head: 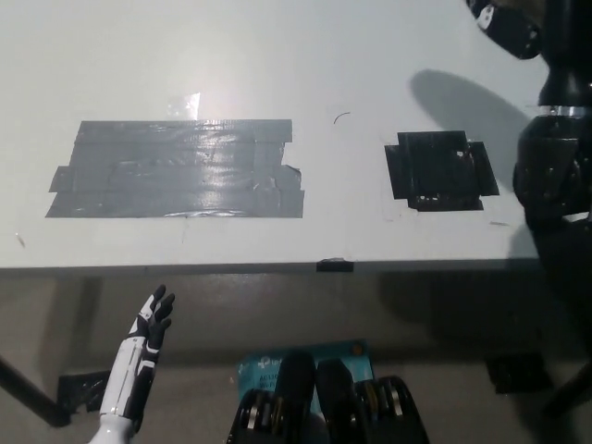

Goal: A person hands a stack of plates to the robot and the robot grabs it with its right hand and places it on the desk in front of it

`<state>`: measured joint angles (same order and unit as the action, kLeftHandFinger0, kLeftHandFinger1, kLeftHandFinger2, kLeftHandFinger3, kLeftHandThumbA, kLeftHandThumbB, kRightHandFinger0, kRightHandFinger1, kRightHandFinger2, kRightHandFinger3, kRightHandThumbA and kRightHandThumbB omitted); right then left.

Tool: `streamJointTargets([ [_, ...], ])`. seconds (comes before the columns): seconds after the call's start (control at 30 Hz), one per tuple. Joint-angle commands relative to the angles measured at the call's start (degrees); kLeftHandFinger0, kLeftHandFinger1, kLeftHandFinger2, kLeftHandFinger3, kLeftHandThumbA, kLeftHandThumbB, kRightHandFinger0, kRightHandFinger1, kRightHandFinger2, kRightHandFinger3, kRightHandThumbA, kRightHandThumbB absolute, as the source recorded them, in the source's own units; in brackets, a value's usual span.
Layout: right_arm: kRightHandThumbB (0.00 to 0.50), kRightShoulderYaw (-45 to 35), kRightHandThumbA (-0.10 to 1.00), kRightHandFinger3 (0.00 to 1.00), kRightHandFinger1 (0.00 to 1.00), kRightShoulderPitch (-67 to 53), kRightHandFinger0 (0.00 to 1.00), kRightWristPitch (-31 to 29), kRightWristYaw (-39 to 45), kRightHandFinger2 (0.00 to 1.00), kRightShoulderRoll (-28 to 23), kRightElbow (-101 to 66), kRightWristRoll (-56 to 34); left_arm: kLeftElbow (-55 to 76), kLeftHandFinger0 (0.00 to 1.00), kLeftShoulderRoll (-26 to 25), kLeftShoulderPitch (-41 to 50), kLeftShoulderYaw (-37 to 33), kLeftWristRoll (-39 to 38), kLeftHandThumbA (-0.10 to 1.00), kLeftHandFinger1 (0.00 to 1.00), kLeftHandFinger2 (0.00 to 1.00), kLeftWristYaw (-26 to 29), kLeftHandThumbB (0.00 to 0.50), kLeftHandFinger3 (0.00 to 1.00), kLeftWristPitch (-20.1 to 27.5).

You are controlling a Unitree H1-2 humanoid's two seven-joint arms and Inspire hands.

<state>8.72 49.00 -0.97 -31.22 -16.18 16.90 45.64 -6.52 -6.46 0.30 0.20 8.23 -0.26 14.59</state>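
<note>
White tabletop (277,55) carries no plates, so placing remains undone; black right hand (507,26) leaves the far-right edge, grip untellable; white left hand (148,331) rests near-left, fingers (159,301) spread.

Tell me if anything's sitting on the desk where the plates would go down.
Nothing visible stands on the desk. Only flat tape lies there: a grey patch and a black patch. The plates themselves are out of view, and the right hand is mostly cut off.

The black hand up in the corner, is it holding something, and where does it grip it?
Cannot be told: the right hand is mostly out of frame, with no plates in view. The left hand holds nothing.
</note>
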Motion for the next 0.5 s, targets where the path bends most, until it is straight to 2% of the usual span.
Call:
streamJointTargets([
  [0.0, 0.010, 2.8, 0.93, 0.07, 0.00, 3.3, 0.00, -2.5, -1.4, 0.14, -3.1, -1.7, 5.8, 1.3, 1.00, -0.8, -1.0, -0.1, -0.3, 1.00, 1.00, 1.00, -0.2, 0.167, 1.00, 1.1],
  [0.03, 0.006, 3.9, 0.93, 0.09, 0.00, 3.1, 0.00, -3.4, -1.8, 0.16, -3.6, -0.6, 6.6, 1.3, 1.00, -0.8, -1.0, -0.1, -0.2, 1.00, 1.00, 1.00, -0.2, 0.167, 1.00, 1.2],
  [0.07, 0.002, 5.4, 0.92, 0.14, 0.00, 2.8, 0.00, -5.4, -1.9, 0.18, -4.3, 0.9, 6.8, 1.1, 1.00, -0.9, -1.0, -0.1, 0.0, 1.00, 1.00, 1.00, -0.1, 0.168, 1.00, 1.3],
  [0.1, 0.000, 6.6, 0.87, 0.28, 0.03, 2.8, 0.00, -6.4, -1.5, 0.26, -4.8, 1.7, 7.1, 1.1, 1.00, -0.9, -1.1, -0.1, -0.1, 1.00, 1.00, 1.00, -0.1, 0.169, 1.00, 1.4],
  [0.13, 0.000, 7.1, 0.87, 0.28, 0.03, 2.8, 0.00, -6.7, -1.3, 0.26, -5.0, 2.0, 7.2, 1.1, 1.00, -0.9, -1.2, -0.1, -0.1, 1.00, 1.00, 1.00, -0.1, 0.169, 1.00, 1.4],
  [0.17, 0.000, 8.8, 0.87, 0.23, 0.02, 2.7, 0.00, -6.3, -0.7, 0.25, -5.7, 2.9, 8.8, 1.1, 1.00, -0.9, -1.2, -0.1, -0.3, 1.00, 1.00, 1.00, -0.2, 0.168, 1.00, 1.4],
  [0.2, 0.000, 9.5, 0.87, 0.23, 0.02, 2.7, 0.00, -5.9, -0.7, 0.25, -6.0, 3.2, 9.3, 1.2, 1.00, -0.9, -1.2, -0.1, -0.3, 1.00, 1.00, 1.00, -0.2, 0.168, 1.00, 1.4],
  [0.23, 0.000, 10.2, 0.88, 0.16, 0.00, 2.7, 0.00, -5.4, -0.4, 0.21, -6.3, 3.5, 10.1, 1.1, 1.00, -0.9, -1.2, -0.1, -0.3, 1.00, 1.00, 1.00, -0.2, 0.168, 1.00, 1.3],
  [0.27, 0.045, 12.8, 0.81, 0.04, 0.00, 2.6, 0.00, -5.2, -2.1, 0.13, -6.7, 6.3, 13.1, 1.3, 1.00, -0.9, -1.2, -0.1, 0.0, 1.00, 1.00, 1.00, -0.1, 0.168, 1.00, 0.9],
  [0.3, 0.051, 14.9, 0.79, 0.02, 0.00, 2.5, 0.00, -5.6, -3.5, 0.08, -7.1, 8.4, 15.0, 1.3, 1.00, -1.0, -1.3, -0.2, -0.1, 1.00, 1.00, 1.00, -0.2, 0.169, 1.00, 0.8],
  [0.33, 0.050, 17.1, 0.87, 0.00, 0.00, 2.7, 0.00, -5.6, -5.3, 0.02, -7.3, 10.9, 17.1, 1.2, 1.00, -1.0, -1.3, -0.2, -0.2, 1.00, 1.00, 1.00, -0.3, 0.169, 1.00, 1.0],
  [0.37, 0.052, 18.5, 0.90, 0.00, 0.00, 3.0, 0.00, -5.1, -6.5, 0.02, -7.4, 12.5, 18.4, 1.2, 1.00, -1.0, -1.4, -0.1, -0.3, 1.00, 1.00, 1.00, -0.3, 0.169, 1.00, 1.1],
  [0.4, 0.076, 19.5, 0.89, 0.00, 0.00, 3.0, 0.00, -5.2, -7.1, 0.03, -7.2, 14.4, 18.4, 1.2, 1.00, -1.0, -1.3, -0.1, -0.4, 1.00, 1.00, 1.00, -0.3, 0.171, 1.00, 0.8],
  [0.47, 0.076, 20.7, 0.87, 0.00, 0.00, 3.0, 0.00, -5.2, -7.5, 0.07, -7.2, 16.3, 18.3, 1.1, 1.00, -0.9, -1.4, -0.1, -0.4, 1.00, 1.00, 1.00, -0.3, 0.173, 1.00, 0.9],
])
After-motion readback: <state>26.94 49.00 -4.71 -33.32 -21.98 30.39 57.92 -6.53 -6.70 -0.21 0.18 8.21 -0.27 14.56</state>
